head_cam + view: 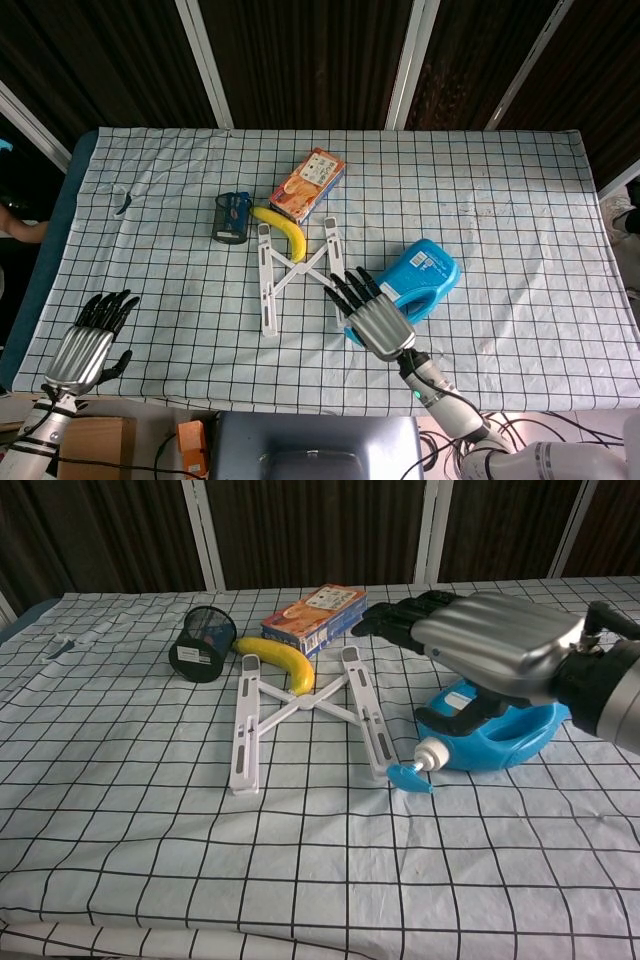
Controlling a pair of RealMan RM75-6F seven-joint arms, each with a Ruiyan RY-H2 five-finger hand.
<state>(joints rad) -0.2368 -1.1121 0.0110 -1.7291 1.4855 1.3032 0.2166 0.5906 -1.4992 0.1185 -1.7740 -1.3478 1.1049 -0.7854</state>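
White cloth ruled in a black grid covers the desk [520, 200], with a dark blue edge showing along its left side. Behind it stand dark panels split by pale slanting bars.

The right hand [372, 312] [490, 640] hangs over the near end of a blue jug [420, 280] [505, 730] that lies on its side. Its fingers are stretched out and apart, holding nothing, and in the chest view the thumb curls down just above the jug's neck; whether it touches cannot be told. The jug's white spout points left, with a small blue cap [408, 776] on its tip. Just to the left of the hand lies a white folding stand [295, 275] [300, 715], spread in an X. A yellow banana [283, 232] [276, 660] rests across the stand's far end, beside an orange snack box [308, 184] [316, 612] and a black mesh cup [232, 217] [202, 645] tipped on its side.

The left hand [88, 347] hovers at the near left corner of the desk, well apart from everything, fingers extended and holding nothing.
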